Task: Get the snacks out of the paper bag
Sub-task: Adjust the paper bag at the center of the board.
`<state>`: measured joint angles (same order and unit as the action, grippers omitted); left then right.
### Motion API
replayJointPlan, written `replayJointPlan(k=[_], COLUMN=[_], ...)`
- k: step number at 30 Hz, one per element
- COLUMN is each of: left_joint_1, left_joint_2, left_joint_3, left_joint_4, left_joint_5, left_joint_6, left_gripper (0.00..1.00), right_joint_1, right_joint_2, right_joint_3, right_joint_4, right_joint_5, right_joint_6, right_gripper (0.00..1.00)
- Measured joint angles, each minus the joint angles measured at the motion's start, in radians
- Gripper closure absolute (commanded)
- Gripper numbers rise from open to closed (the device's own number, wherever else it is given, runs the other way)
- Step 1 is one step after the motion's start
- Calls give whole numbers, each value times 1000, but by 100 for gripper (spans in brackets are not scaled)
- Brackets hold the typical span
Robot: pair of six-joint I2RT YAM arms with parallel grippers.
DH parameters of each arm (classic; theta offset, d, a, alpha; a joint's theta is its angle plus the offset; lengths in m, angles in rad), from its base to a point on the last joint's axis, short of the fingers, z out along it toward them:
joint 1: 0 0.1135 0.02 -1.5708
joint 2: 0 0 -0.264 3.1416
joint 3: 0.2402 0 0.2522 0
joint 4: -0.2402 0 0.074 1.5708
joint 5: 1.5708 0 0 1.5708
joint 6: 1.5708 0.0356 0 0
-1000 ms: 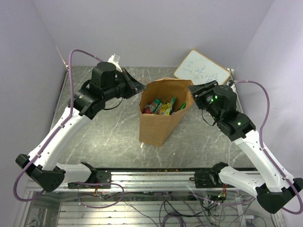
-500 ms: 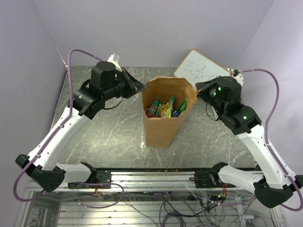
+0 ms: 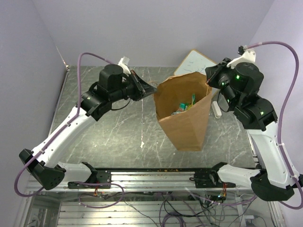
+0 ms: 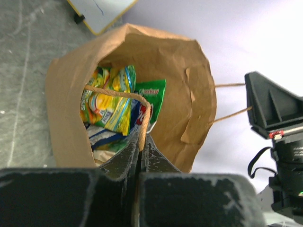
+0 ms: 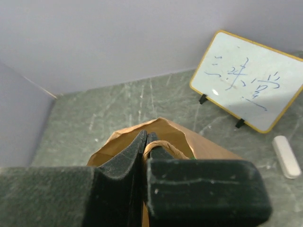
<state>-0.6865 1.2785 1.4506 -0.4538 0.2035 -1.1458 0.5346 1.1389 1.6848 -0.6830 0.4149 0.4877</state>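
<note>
Toward the bench's (image 3: 109, 127) right edge, the bag (image 3: 184, 125) is held between the left hand (image 3: 150, 88) and right hand (image 3: 209, 81), each closed on a handle (image 4: 118, 92); snacks (image 3: 185, 105) lie inside.

Right wrist view: the whiteboard (image 5: 248, 80) bears three groups of blue handwritten strokes, like Chinese characters, which I cannot read for certain. Left wrist view: inside the paper bag (image 4: 191, 118), the white lettering on the green packet (image 4: 152, 92) and the print on the yellow packet (image 4: 106, 108) are too blurred to read.
</note>
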Motion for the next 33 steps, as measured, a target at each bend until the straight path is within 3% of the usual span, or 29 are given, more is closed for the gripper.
replayJointPlan(k=[6, 12, 15, 20, 23, 29, 33], left_joint_1=[-87, -144, -159, -163, -166, -167, -167], left_joint_2=[18, -3, -60, -204, -322, -481, -455], left_joint_3=[-71, -135, -208, -271, -272, -213, -127], left_joint_4=[39, 42, 27, -78, -164, -344, -388], left_joint_5=[5, -4, -21, -81, -146, -259, -274], left_joint_6=[-29, -27, -21, 5, 34, 85, 118], left_gripper=[93, 87, 75, 44, 33, 19, 20], right_joint_1=[-2, -4, -4, -3, -3, -3, -3], right_joint_2=[107, 111, 45, -92, -121, -95, -47], right_joint_3=[115, 98, -6, -234, -304, -321, -267], right_joint_4=[-130, -197, -152, -31, 37, 156, 170], right_joint_5=[-21, -122, -250, -461, -551, -688, -733], right_joint_6=[-137, -172, -141, -15, 69, 175, 193], right_gripper=[100, 100, 100, 100, 100, 100, 100])
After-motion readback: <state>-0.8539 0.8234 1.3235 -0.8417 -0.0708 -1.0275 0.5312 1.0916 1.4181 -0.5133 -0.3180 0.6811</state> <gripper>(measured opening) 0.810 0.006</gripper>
